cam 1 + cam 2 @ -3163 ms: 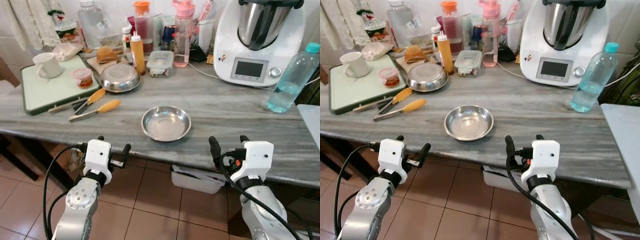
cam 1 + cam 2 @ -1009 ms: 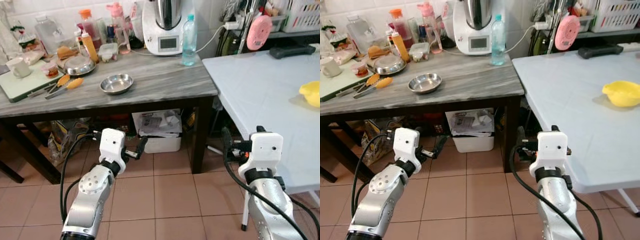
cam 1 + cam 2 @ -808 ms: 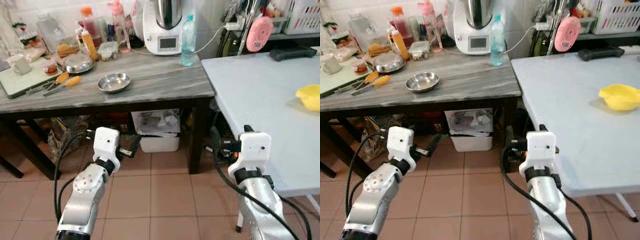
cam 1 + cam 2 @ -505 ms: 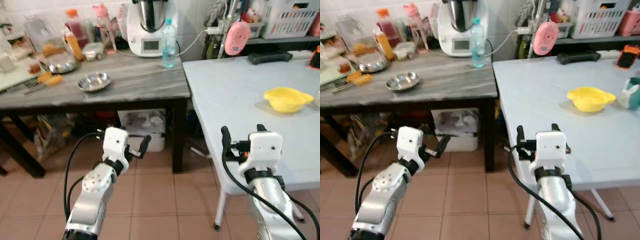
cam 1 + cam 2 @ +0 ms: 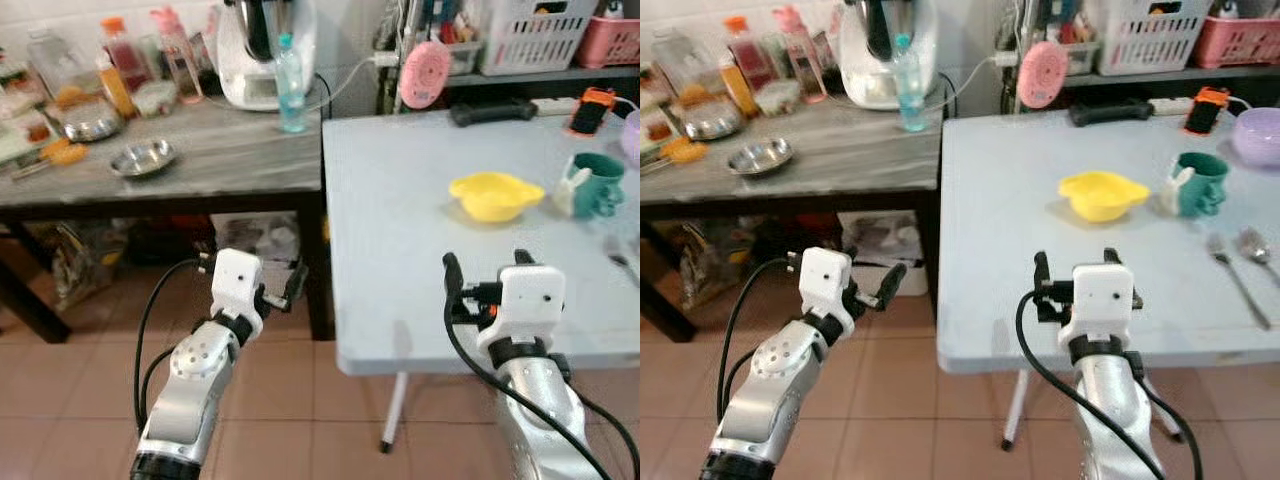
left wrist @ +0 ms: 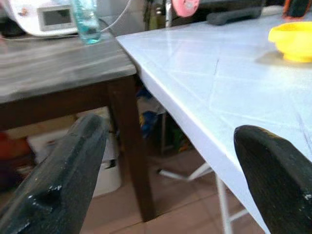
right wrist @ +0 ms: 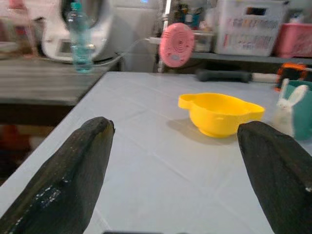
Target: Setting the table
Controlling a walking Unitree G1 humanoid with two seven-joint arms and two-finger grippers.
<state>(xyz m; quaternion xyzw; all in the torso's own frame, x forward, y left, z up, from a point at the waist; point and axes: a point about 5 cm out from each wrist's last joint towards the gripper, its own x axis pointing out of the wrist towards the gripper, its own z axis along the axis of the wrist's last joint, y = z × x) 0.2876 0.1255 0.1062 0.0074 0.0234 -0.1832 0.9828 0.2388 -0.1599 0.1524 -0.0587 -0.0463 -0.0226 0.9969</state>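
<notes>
From the head views, a glossy yellow bowl (image 5: 1102, 195) with a spout sits mid-table on the smooth pale table (image 5: 1020, 260), beyond the right gripper (image 5: 1072, 270). In the left wrist view, the left gripper (image 6: 170, 170) gapes empty. In the right wrist view, the bowl lies far ahead between spread, empty fingers (image 7: 73, 180).

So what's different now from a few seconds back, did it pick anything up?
No. The robot backed away from the grey counter and turned right, so the pale table with the yellow bowl, green mug and cutlery came into sight. The steel bowl stayed put; the left gripper and right gripper remain open and empty.
</notes>
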